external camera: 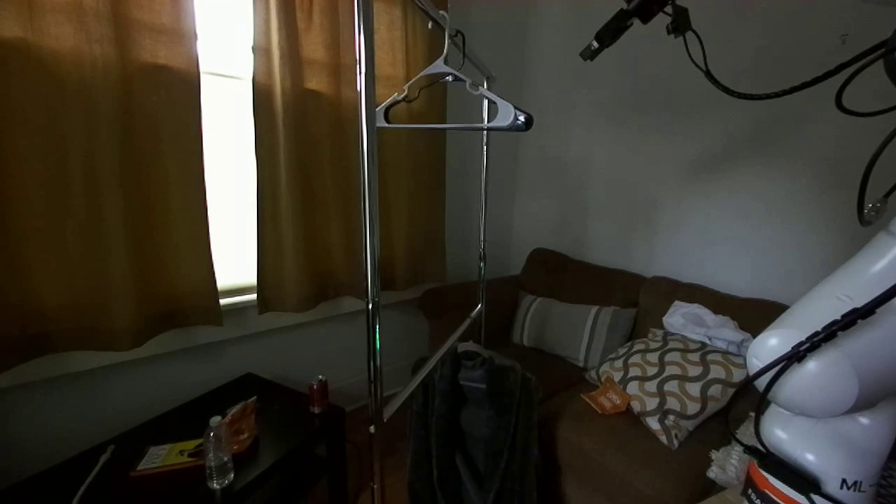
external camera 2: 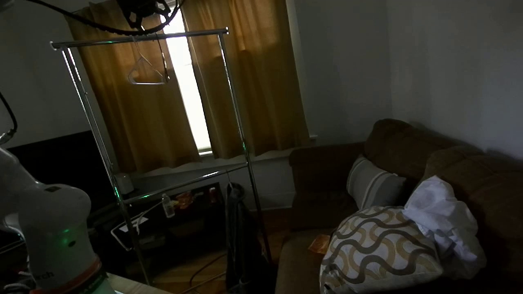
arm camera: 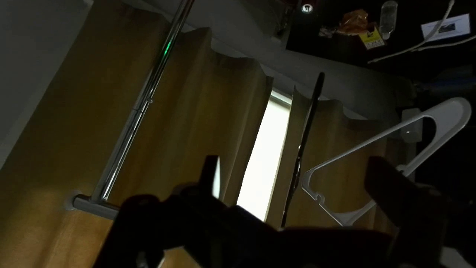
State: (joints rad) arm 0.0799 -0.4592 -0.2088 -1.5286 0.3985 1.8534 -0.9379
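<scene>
My gripper (arm camera: 293, 160) is open in the wrist view, with nothing held between its dark fingers. It also shows at the top edge in both exterior views (external camera: 590, 50) (external camera 2: 149, 20). A white hanger (arm camera: 452, 113) and a dark hanger (arm camera: 299, 163) lie beyond the fingers in the wrist view. The white hanger (external camera: 438, 68) and dark hanger (external camera: 523, 121) hang from the top bar of a chrome clothes rack (external camera: 369, 210). In an exterior view the gripper appears just above the rack's top bar (external camera 2: 188, 34), near the hangers' hooks. I cannot tell if it touches them.
A dark garment (external camera: 476, 427) hangs from the rack's lower bar. A brown sofa (external camera 2: 327, 163) holds a striped cushion (external camera: 570, 329), a patterned cushion (external camera: 672, 378) and white cloth (external camera 2: 443, 212). A low black table (external camera: 280, 399) bears a bottle (external camera: 218, 455) and a red can (external camera: 318, 394).
</scene>
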